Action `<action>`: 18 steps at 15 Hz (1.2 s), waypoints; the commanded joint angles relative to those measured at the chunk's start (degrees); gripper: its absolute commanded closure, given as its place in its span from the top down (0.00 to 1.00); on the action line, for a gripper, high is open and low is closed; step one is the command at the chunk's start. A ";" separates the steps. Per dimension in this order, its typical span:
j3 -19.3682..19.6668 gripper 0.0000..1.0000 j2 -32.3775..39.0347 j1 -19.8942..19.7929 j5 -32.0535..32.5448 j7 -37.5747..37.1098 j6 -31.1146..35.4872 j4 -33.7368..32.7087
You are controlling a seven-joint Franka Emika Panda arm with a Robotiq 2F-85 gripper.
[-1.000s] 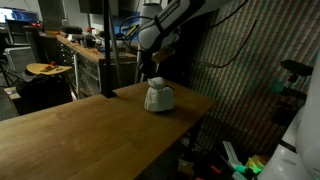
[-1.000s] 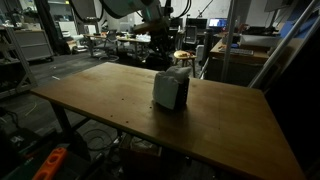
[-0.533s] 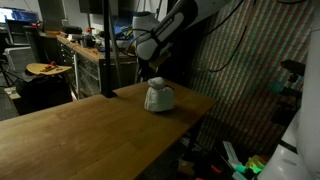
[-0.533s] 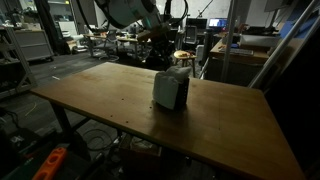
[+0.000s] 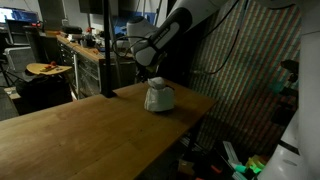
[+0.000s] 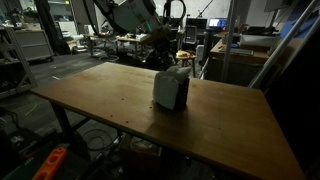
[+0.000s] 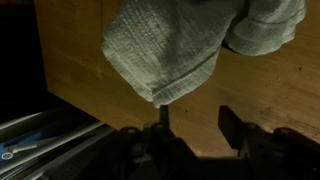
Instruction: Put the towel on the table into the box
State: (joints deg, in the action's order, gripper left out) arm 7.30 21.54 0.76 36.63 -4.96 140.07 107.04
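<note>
Above the table, the gripper points downward, its fingers partly spread with nothing between them, just clear of the towel. The arm slants down from high at one side. The towel sits on the wood in a blocky heap; the box cannot be made out.
</note>
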 commanded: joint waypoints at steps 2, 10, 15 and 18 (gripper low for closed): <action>1.42 0.86 1.01 0.79 3.93 -3.07 0.65 -1.26; 2.11 0.78 3.25 0.21 6.89 -5.31 1.16 -2.02; 3.39 0.71 5.03 -0.47 7.91 -5.62 2.23 -3.73; 4.17 0.36 5.63 -0.69 8.13 -5.72 2.70 -4.16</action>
State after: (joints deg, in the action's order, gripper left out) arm 10.56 25.96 0.32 42.70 -9.35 141.31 104.69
